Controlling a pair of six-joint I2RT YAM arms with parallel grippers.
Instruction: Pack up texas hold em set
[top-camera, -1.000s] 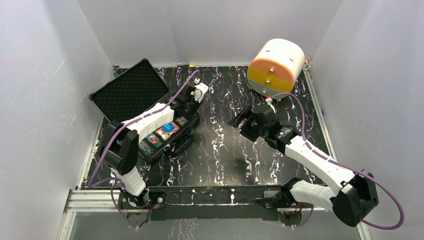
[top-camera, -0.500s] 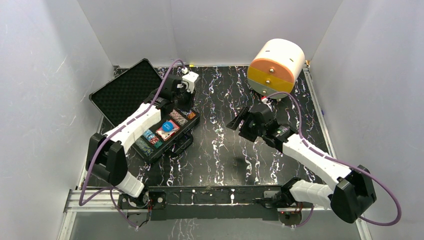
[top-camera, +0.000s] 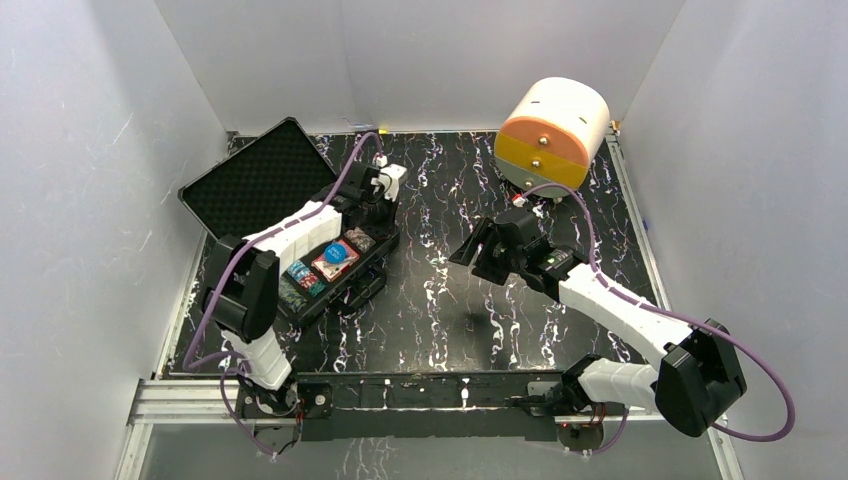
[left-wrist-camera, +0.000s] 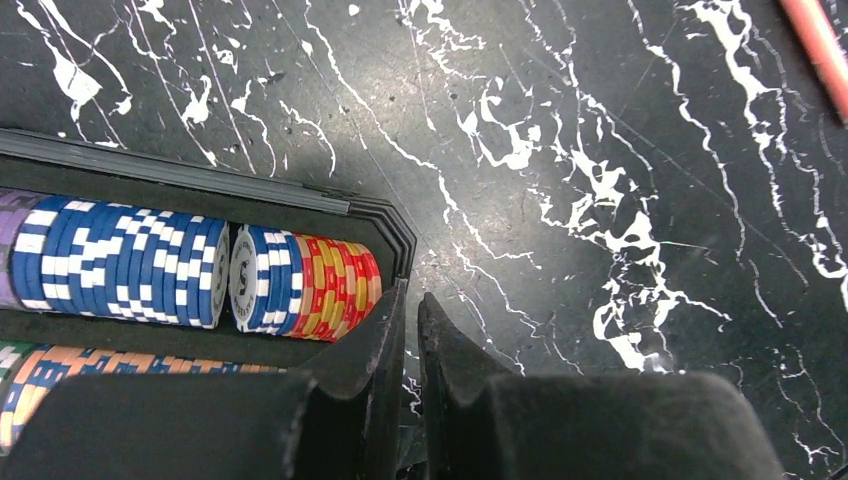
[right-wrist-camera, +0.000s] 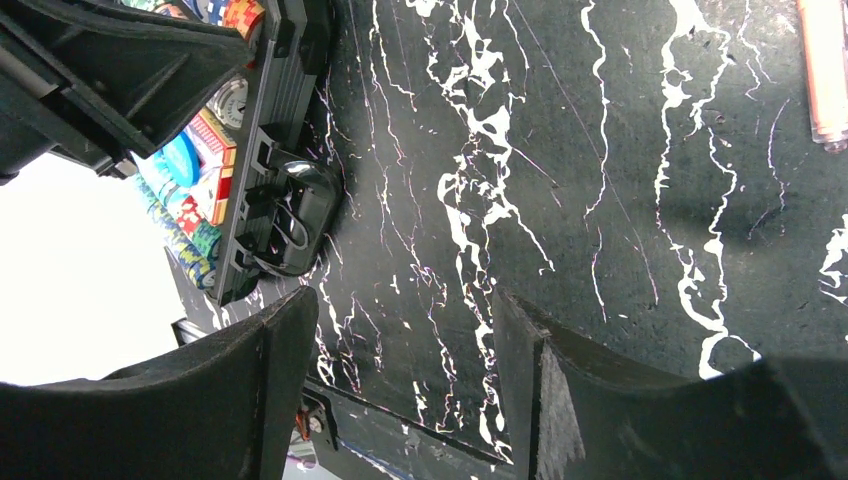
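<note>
The case (top-camera: 362, 283) lies open at 9 o'clock on the bench (top-camera: 440, 300), chips (left-wrist-camera: 300, 280) inside, lid (top-camera: 258, 180) back at 10 o'clock. Our left tool (left-wrist-camera: 412, 295) is narrow and empty at the case's corner; our right tool (right-wrist-camera: 405, 300) is wide, empty. We should push the lid from its far edge, slowly, while steadying the case.

Big orange-&-white cylinder (top-camera: 552, 133) lay on its side at approx 1 o'clock on black, white-veined marble table (top-camera: 440, 300), banded flat face twd 7 o'clock. Wrapped row of red dice (left-wrist-camera: 822, 45) lay at 2 o'clock in left wrist view. Same row of red dice also at 2 o'clock in right wrist view.
</note>
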